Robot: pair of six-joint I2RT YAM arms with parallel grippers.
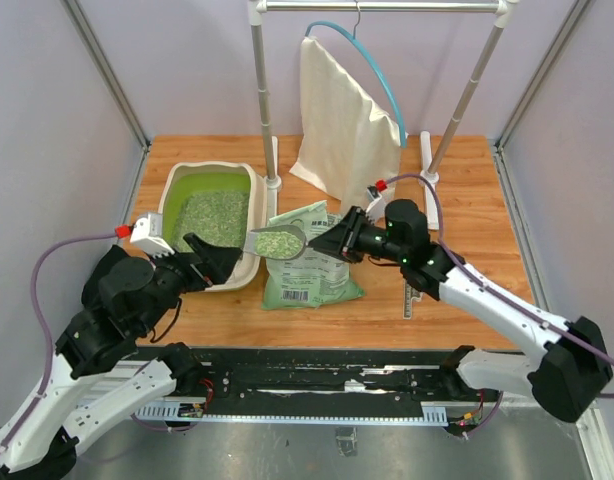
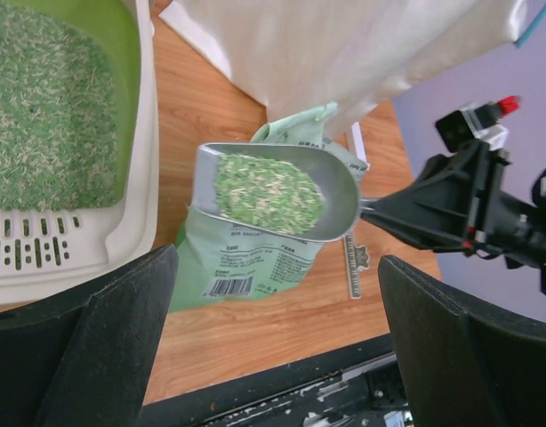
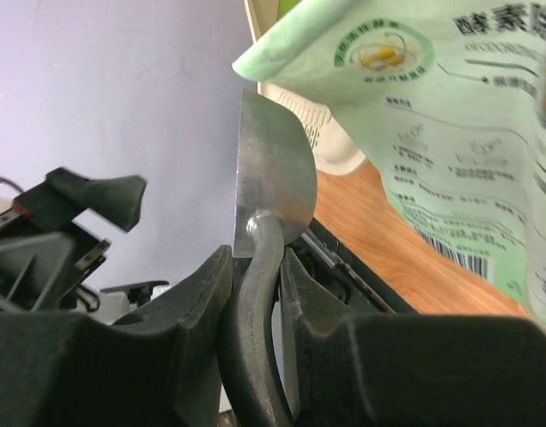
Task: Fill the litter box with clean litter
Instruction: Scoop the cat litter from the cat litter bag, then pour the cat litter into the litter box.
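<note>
Litter box [image 1: 213, 168] sits on the left half of the table [image 1: 467, 180], and we see its long axis running from the near edge toward the back, with the slotted end nearest the arms. Clean litter [image 1: 212, 218] covers its lime-green floor as a speckled layer.

Just beside its right rim we find a metal scoop [image 2: 340, 200] hanging over the green bag [image 1: 312, 282]. Its long axis lies crosswise to the box, open mouth pointing left at the rim and handle pointing right. A heap of granules [image 2: 266, 194] fills the bowl.

We see the right gripper [image 1: 322, 243] clamped narrowly on the scoop's handle, one finger on each side. The left gripper [image 1: 215, 258] is spread as wide as it goes and holds nothing. It hovers over the box's near right corner, well clear of the rim.
</note>
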